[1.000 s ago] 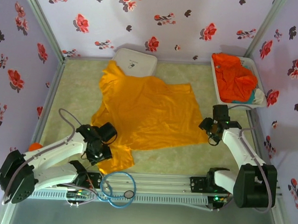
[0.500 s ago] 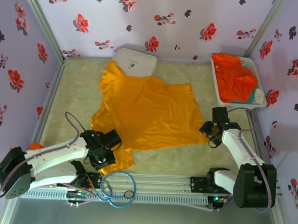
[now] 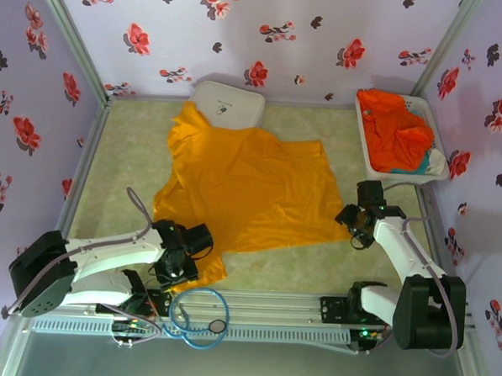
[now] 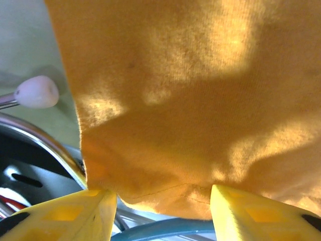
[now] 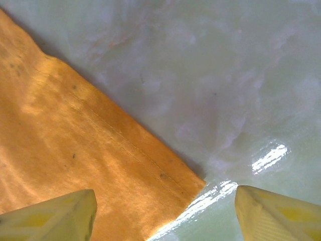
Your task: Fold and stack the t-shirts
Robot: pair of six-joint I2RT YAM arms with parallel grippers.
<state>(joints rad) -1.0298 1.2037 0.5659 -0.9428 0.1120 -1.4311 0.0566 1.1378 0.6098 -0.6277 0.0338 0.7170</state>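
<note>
While floral walls (image 3: 242, 36) box my pale table (image 3: 127, 148), yellow t-shirt (image 3: 251, 184) sprawls mid-surface, left gripper (image 4: 161, 191), right gripper (image 5: 165, 193) parted at its edges.

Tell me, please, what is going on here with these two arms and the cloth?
Two robot arms are working on a golden yellow-orange t-shirt that lies spread on the table. The left arm has its jaws apart around the shirt's near left hem, not pinching it. The right arm hovers with open jaws over the near right corner. A red-orange t-shirt waits in the white basket. Nothing is folded yet.
</note>
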